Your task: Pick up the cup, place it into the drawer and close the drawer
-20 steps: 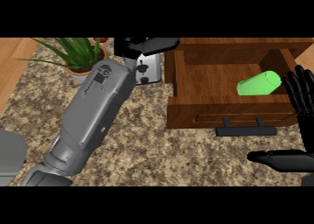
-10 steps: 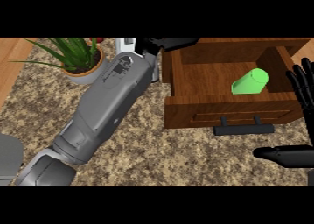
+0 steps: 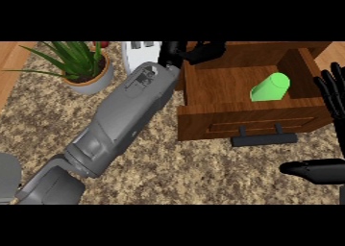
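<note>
The green cup [image 3: 270, 88] lies tilted inside the open wooden drawer [image 3: 203, 103], towards its right side, with nothing touching it. The drawer's dark handle [image 3: 264, 139] sticks out at its front. My left forearm runs from the lower left up to the drawer's back left corner. There my left hand [image 3: 194, 51] is open, its fingers stretched over the drawer's rear edge, clear of the cup. My right hand [image 3: 337, 96] rests open at the right edge with fingers up, just right of the drawer, and its thumb [image 3: 318, 169] shows lower down.
A potted green plant [image 3: 82, 67] stands at the back left on the speckled stone counter [image 3: 167, 168]. A white object [image 3: 139, 54] sits behind my left wrist. Wooden floor [image 3: 1, 81] shows past the counter's left edge.
My left hand has moved right, from beside the drawer to over its back left corner. The drawer and cup have slid slightly left in view. The right hand has hardly moved.
</note>
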`<control>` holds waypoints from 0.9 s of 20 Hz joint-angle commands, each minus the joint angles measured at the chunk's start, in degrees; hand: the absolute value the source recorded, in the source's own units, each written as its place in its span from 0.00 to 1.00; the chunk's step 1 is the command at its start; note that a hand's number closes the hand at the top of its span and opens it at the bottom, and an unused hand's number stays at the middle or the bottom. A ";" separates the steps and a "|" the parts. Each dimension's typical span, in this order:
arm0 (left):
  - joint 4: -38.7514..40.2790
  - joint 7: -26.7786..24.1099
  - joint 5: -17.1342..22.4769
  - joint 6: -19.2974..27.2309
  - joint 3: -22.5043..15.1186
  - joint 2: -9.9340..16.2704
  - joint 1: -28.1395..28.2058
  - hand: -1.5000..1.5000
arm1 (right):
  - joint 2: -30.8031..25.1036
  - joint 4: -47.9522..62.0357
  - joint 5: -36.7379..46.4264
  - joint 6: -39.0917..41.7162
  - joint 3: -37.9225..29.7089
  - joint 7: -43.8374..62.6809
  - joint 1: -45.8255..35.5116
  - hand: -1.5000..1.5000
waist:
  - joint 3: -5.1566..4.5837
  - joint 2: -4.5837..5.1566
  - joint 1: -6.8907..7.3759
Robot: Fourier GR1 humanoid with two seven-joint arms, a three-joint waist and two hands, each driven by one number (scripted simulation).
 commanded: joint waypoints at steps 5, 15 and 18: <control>3.31 3.98 2.35 1.12 -10.37 0.00 -0.74 0.00 | -0.90 2.91 -1.24 1.28 -1.61 -1.95 -0.41 0.00 | 0.03 0.28 -0.64; 1.11 3.03 4.97 9.56 -18.72 0.00 2.04 0.00 | 0.31 1.21 -0.30 1.36 0.96 -2.40 -1.26 0.00 | 0.00 0.56 -1.67; -1.11 0.95 6.42 9.67 -17.90 0.00 1.05 0.00 | 2.49 0.17 -5.99 3.38 1.50 -1.51 0.15 0.00 | -0.01 0.23 -0.97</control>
